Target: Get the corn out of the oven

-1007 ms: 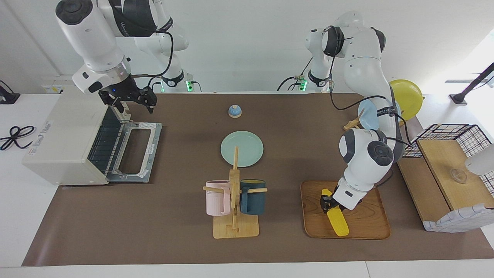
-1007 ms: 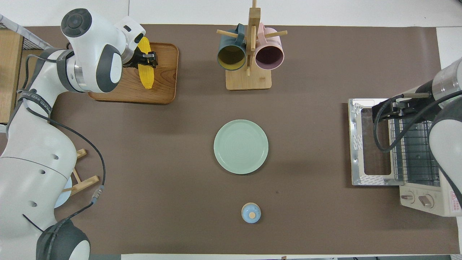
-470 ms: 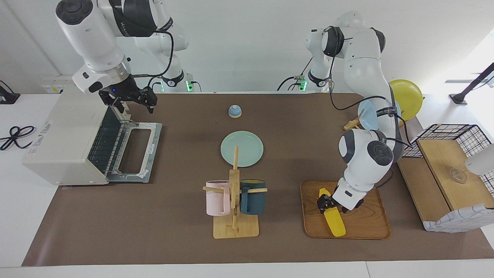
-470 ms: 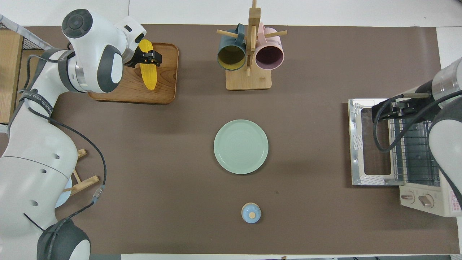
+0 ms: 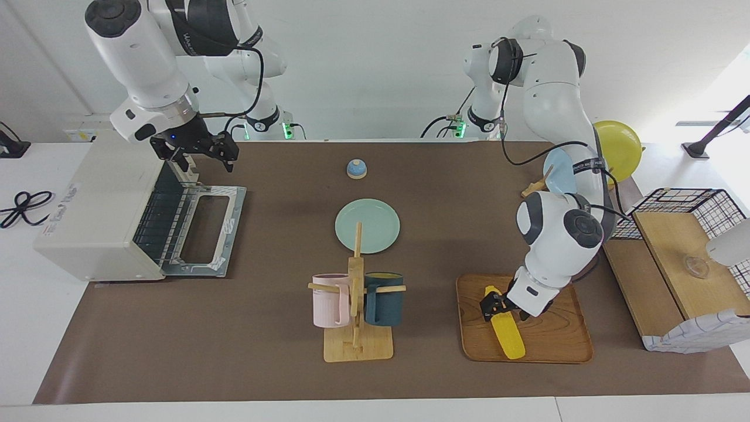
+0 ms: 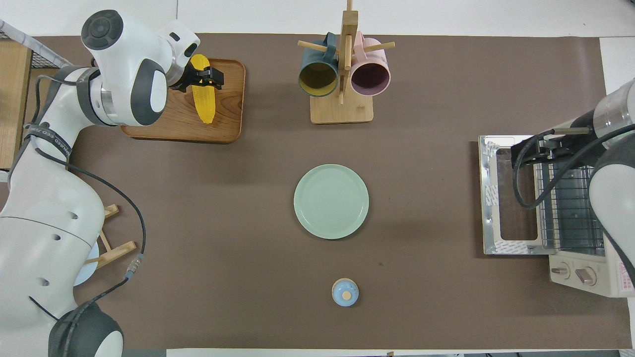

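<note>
The boxy off-white toaster oven [image 5: 111, 214] sits door-down as before, the right gripper [image 5: 199, 157] still waiting over its opening, fingers apart. On the square wooden tray [image 5: 556, 328], well apart from the oven, the bright yellow corn cob [image 5: 507, 337] has swung slightly; the left gripper [image 5: 497, 305] has opened over it. A wooden mug rack [image 5: 356, 305] and mint round plate [image 5: 367, 225] stand between.

I see a round pale green plate [image 5: 367, 225] at the frame's centre, with a small blue domed bell [image 5: 356, 169] above it. Below it a wooden mug rack [image 5: 357, 328] carries a pink mug [image 5: 329, 299] and a dark teal mug [image 5: 384, 299]. A rectangular wooden tray [image 5: 559, 334] sits lower right, a wire basket [image 5: 697, 202] at the right edge.
</note>
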### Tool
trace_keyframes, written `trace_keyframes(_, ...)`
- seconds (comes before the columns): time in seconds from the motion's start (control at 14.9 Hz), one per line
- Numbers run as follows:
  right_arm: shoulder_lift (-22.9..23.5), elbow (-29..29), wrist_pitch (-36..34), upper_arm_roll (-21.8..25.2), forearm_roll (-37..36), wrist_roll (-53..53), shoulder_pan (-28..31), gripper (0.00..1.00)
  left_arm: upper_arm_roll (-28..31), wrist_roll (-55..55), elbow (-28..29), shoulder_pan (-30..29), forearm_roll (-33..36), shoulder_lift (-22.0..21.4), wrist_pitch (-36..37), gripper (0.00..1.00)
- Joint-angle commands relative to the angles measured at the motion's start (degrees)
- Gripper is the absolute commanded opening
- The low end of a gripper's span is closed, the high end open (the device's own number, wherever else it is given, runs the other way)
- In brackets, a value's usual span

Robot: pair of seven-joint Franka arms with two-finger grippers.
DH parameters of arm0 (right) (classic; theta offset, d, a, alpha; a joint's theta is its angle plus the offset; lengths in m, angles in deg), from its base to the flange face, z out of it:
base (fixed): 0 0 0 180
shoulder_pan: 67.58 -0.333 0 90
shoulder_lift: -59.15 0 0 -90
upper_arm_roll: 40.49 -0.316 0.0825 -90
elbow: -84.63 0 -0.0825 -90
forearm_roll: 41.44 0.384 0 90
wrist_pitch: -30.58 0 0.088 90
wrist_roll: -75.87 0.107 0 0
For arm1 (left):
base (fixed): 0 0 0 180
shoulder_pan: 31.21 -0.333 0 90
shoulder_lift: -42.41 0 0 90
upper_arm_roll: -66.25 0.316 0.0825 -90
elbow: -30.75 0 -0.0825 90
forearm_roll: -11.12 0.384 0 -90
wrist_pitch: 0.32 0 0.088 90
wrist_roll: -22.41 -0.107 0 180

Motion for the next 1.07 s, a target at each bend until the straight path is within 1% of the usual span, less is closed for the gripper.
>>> trace_keyframes(0.0, -0.85, -0.74, 0.85, -0.17, 1.49, -1.35, 0.39, 1.0, 1.43, -0.44, 0.67, -0.4, -0.5, -6.22, 7.67, 1.0)
trace_keyframes(0.13, -0.85, -0.65, 0.85, -0.17, 1.49, -1.44, 0.39, 1.0, 3.98, -0.44, 2.94, 0.74, 2.65, -10.61, 10.49, 1.0)
trace_keyframes(0.27, -0.85, -0.65, 0.5, -0.25, 1.4, -1.44, 0.39, 1.0, 4.25, -0.44, 5.23, 0.31, 4.16, -15.18, 13.38, 1.0)
trace_keyframes(0.34, -0.85, -0.65, 0.59, -0.43, 1.31, -1.44, 0.39, 1.0, 4.34, -0.53, 5.33, -0.05, 4.16, -17.03, 15.75, 1.0)
trace_keyframes(0.47, -0.85, -0.48, 0.68, -0.6, 1.31, -1.44, 0.31, 1.0, 4.43, -0.71, 5.41, -0.14, 4.43, -20.82, 23.56, 1.0)
trace_keyframes(0.67, -0.94, -0.56, 0.15, -0.69, 1.4, -1.53, 0.39, 1.0, 4.34, -0.88, 6.2, -0.14, 5.48, -26.09, 30.78, 1.0)
trace_keyframes(0.74, -1.03, -0.56, 0.06, -0.69, 1.4, -1.53, 0.48, 1.0, 4.34, -0.97, 8.38, 0.12, 5.48, -28.89, 32.54, 1.0)
trace_keyframes(0.87, -1.03, -0.56, -0.64, -0.69, 1.4, -1.53, 0.39, 1.0, 4.34, -0.8, 13.91, 0.65, 5.57, -34.6, 32.82, 1.0)
trace_keyframes(1.01, -1.03, -0.56, -0.47, -0.69, 1.4, -1.53, 0.57, 1.0, 4.08, -0.62, 17.35, 0.83, 5.57, -37.87, 32.83, 1.0)
